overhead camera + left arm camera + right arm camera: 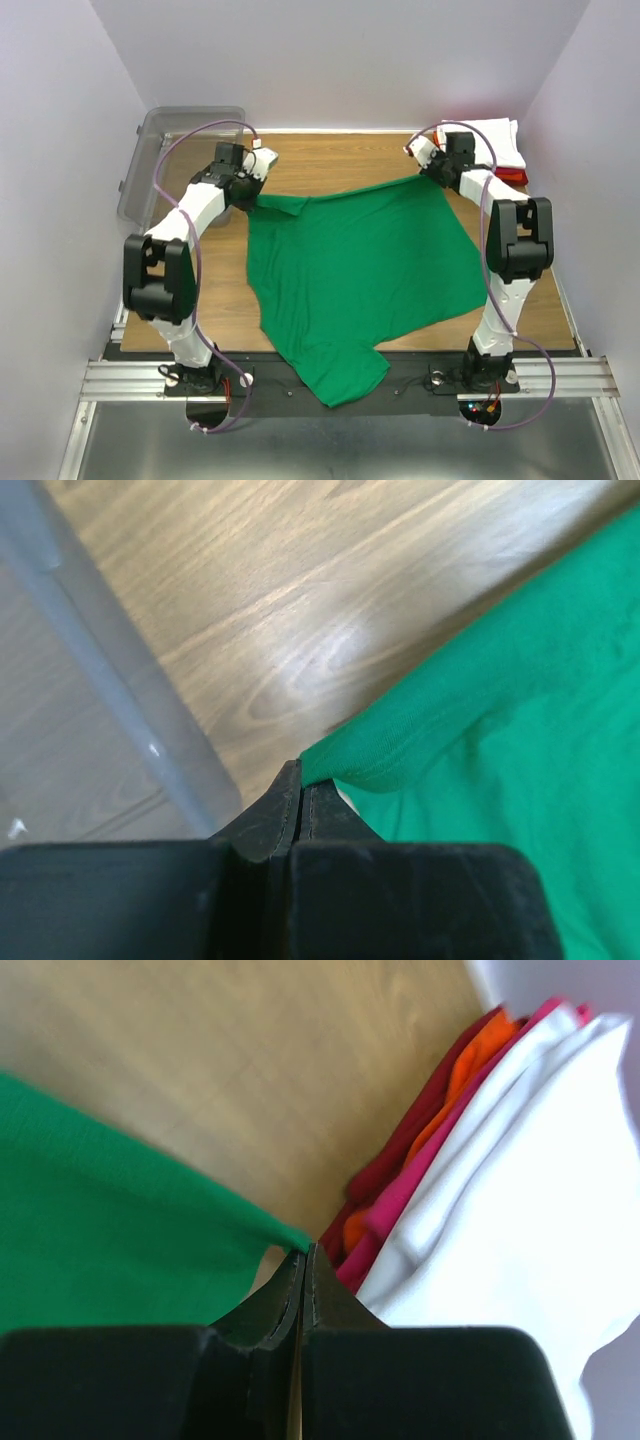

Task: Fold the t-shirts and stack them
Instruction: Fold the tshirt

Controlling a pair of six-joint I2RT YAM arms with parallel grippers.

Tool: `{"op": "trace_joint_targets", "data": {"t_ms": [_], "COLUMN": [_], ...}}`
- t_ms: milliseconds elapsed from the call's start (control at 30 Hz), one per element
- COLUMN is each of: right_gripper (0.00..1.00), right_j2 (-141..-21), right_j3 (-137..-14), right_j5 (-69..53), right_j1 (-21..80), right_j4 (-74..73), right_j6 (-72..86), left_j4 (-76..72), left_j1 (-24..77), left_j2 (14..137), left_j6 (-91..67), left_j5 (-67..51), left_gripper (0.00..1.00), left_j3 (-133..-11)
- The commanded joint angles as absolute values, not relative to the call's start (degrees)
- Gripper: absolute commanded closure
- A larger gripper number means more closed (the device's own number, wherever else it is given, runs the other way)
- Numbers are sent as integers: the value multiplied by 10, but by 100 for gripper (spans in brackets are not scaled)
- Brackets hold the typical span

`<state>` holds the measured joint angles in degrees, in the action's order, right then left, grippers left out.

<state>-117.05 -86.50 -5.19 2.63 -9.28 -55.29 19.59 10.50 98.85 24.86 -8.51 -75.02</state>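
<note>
The green t-shirt (350, 270) was soft, matt knit cloth with a fine weave. The table (330, 160) was wood with clear grain and a mild sheen. The bin (160, 140) was smooth, cloudy grey plastic. The white t-shirt (520, 1190) and red t-shirt (400, 1158) were matt cloth too. The front rail (120, 380) was ribbed bare metal.

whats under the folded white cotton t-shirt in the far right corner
Cloth edges peek out beneath the white cotton t-shirt: a dark red layer, an orange layer and a pink layer. The white shirt covers the rest, so the number of garments cannot be told.
</note>
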Motion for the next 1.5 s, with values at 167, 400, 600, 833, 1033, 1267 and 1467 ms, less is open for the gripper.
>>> {"op": "trace_joint_targets", "data": {"t_ms": [167,400,600,833,1033,1267,1467], "right_gripper": [99,99,99,100,99,100,99], "right_j2": [-1035,-996,-973,-981,-990,-971,-964], "right_j3": [-767,-715,-655,-644,-652,-635,-623], "right_j5": [-87,-103,-103,-95,-91,-93,-91], "right_j1": [-4,-26,-28,-29,-34,-36,-38], "right_j4": [-76,-95,-107,-110,-112,-116,-119], "right_j6": [-589,-622,-661,-667,-670,-686,-702], "left_j4": [316,373,418,431,437,459,465], "left_j1": [160,225,238,248,268,279,291], "left_j2": [857,820,815,826,827,823,821], "left_j6": [261,262,281,280,280,284,284], "left_j5": [-124,-116,-120,-137,-149,-156,-155], "left_gripper": [100,100,100,100,100,100,100], "left_j3": [-688,-631,-616,-592,-580,-580,-573]}}
